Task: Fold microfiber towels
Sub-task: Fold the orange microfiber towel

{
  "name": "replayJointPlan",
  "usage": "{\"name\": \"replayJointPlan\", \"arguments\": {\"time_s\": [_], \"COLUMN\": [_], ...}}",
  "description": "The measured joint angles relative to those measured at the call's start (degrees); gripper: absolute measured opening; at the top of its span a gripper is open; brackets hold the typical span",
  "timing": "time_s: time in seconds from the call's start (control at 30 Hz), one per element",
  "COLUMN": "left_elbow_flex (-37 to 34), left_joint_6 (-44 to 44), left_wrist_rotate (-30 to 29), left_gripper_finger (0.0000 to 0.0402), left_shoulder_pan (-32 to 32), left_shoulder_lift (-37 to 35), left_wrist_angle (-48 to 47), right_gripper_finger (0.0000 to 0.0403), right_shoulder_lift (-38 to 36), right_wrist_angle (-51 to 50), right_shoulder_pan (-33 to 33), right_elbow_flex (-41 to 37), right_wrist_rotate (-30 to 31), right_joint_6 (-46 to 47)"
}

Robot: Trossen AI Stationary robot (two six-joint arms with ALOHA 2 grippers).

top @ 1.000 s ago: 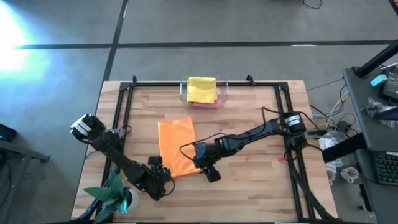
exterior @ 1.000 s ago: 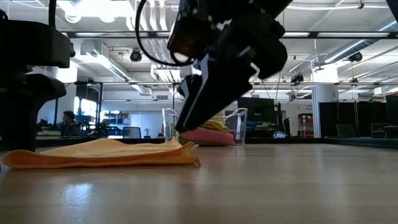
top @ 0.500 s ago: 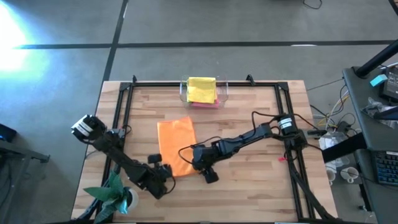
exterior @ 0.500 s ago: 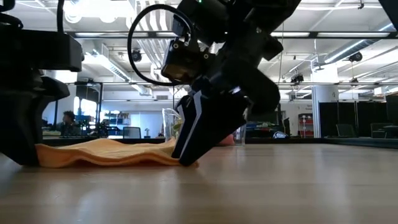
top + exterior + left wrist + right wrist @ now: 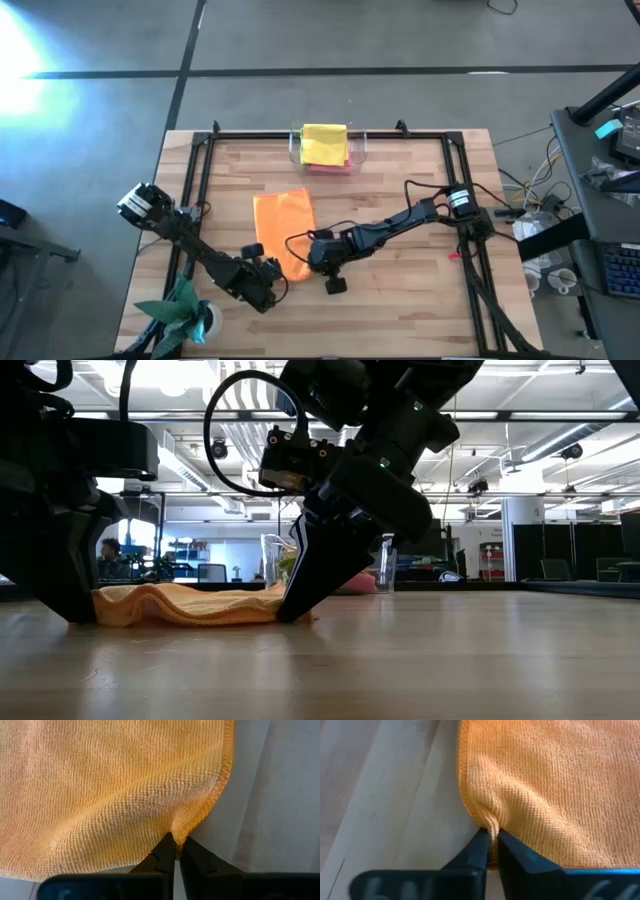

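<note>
Nubby matt orange towel [image 5: 100, 785] on smooth wooden table [image 5: 400, 170]

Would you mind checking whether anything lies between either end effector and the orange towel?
Nothing visible does. The left end effector and the right end effector are each shut on the near edge of the orange microfiber towel, pinching a fold of cloth directly.

A clear tray [image 5: 359, 146], a plant [image 5: 185, 312], possibly artificial, on the table [image 5: 400, 310].
</note>
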Motion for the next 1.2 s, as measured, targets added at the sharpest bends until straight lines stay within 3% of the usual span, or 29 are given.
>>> {"name": "replayJointPlan", "arguments": {"time_s": [0.3, 0.5, 0.7, 0.8, 0.93, 1.03, 1.2], "left_elbow_flex": [-0.35, 1.31, 3.92, 5.42, 7.24, 7.28, 6.59], "left_joint_6": [1.53, 8.95, 6.57, 6.66, 7.78, 7.73, 7.91], "left_wrist_rotate": [4.74, 10.25, 15.66, 15.71, 13.33, 10.42, 4.7], "left_gripper_finger": [0.0002, 0.0002, 0.0002, 0.0002, 0.0002, 0.0002, 0.0002], "left_shoulder_pan": [0.3, 0.41, 0.09, -0.01, 0.87, 2.74, 7.4], "left_shoulder_lift": [-3.62, -11.07, -16.67, -17.54, -17.9, -17.9, -17.22], "left_wrist_angle": [-0.86, -0.76, -0.83, -1.45, -7.32, -12.98, -18.43], "right_gripper_finger": [0.001, 0.0009, 0.0009, 0.0009, 0.0009, 0.0009, 0.0009], "right_shoulder_lift": [-3.82, -10.61, -13.38, -13.22, -11.71, -11.28, -10.38], "right_wrist_angle": [-3.98, -3.62, -7.61, -13.19, -21.41, -25.29, -28.83], "right_shoulder_pan": [0.81, 5.06, 10.55, 13.14, 14.16, 12.26, 6.44], "right_elbow_flex": [-0.44, -0.29, 2.77, 7.71, 12.79, 13.86, 13.09], "right_wrist_rotate": [0.41, -0.64, 3.21, 5.69, 13.6, 20.22, 22.58], "right_joint_6": [9.78, 20.71, 30.99, 33.94, 36.29, 39.32, 43.96]}}
